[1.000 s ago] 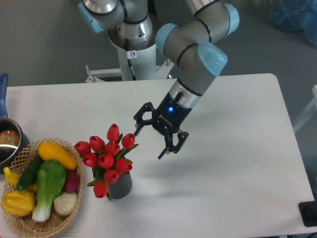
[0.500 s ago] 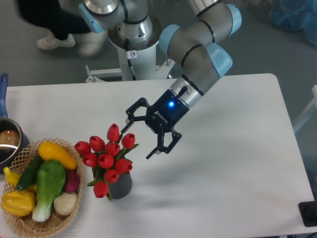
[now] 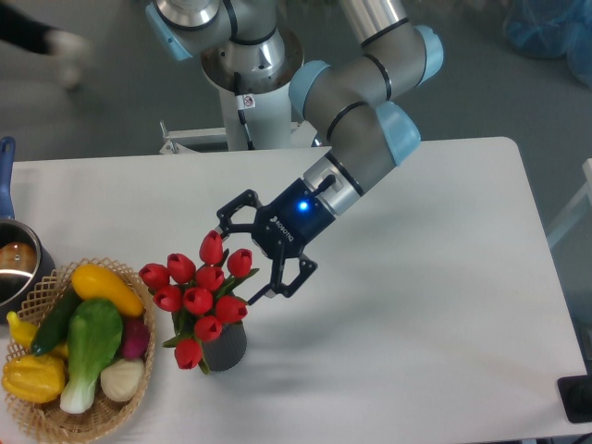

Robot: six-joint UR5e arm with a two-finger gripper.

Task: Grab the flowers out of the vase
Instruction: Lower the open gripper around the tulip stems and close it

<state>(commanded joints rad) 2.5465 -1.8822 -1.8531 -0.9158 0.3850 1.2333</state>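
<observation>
The fingers [image 3: 231, 205] are spread wide, grasping nothing; the gripper [image 3: 240, 263] hangs just right of the flowers [image 3: 199, 296], one finger above the top bud, the other beside the right-hand buds. The flowers stand in the vase [image 3: 225, 346], near the table's [image 3: 435, 324] front edge. A basket [image 3: 37, 421] of vegetables sits just left of the bunch. To the right, bare tabletop stretches to the far edge.

Count: one gripper [image 3: 239, 265]. Just left of it, ten red tulip buds, the flowers [image 3: 201, 293], in one vase [image 3: 225, 346]. Farther left: one wicker basket [image 3: 54, 418] holding about six vegetables; one pot [image 3: 17, 268].
</observation>
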